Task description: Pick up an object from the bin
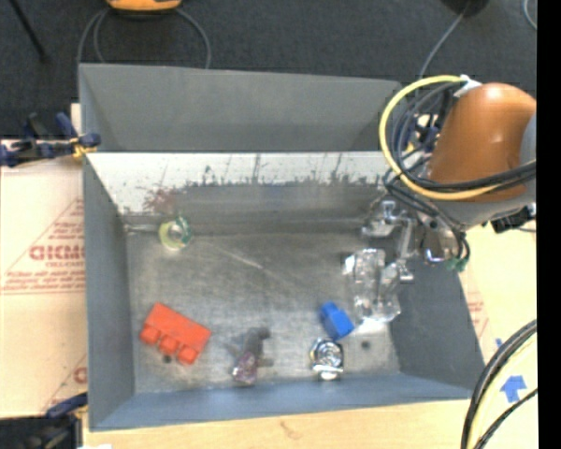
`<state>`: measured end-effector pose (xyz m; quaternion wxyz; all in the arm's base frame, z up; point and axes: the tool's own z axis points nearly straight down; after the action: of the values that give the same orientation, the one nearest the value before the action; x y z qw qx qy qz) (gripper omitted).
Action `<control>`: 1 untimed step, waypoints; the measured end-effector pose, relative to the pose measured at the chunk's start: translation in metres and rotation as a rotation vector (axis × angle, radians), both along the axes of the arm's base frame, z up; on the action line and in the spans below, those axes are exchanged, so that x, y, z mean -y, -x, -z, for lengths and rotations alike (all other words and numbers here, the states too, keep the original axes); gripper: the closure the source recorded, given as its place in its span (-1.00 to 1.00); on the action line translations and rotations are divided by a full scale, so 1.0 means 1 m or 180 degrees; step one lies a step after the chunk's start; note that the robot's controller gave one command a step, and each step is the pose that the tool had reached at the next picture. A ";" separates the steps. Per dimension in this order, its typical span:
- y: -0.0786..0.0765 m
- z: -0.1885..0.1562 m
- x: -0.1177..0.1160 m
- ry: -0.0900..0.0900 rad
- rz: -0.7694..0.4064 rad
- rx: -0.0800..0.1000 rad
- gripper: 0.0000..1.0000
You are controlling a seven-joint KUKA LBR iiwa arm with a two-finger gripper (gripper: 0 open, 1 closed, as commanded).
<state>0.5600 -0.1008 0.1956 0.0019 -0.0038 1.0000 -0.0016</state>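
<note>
The gripper hangs low in the right part of the bin, close to the floor. Whether it stands open or closed cannot be told from this angle, and nothing can be seen held in it. Nearest to it is a small blue block, lying on the bin floor just to its left, toward the front right. By its look the block is hard plastic, so probably light, stiff and not fragile, though smooth enough to slip if pinched at a corner. The safest hold would likely be across its two flatter sides, squarely and low down. It lies askew to the bin walls, so the wrist may need turning to match. Just in front of the blue block sits a small silvery ring-shaped piece, near enough to be nudged or caught along with it. The bin's sloping right wall is close behind the gripper and leaves little room on that side. The other things are well apart and should not interfere: a dark purplish piece near the front middle, a red block at the front left, and a pale green ring at the back left.
</note>
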 end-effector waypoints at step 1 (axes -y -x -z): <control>0.042 0.122 -0.023 -0.0011 0.0524 0.0023 -1.00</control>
<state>0.5181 -0.0779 0.0740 0.0054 0.0785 0.9969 -0.0001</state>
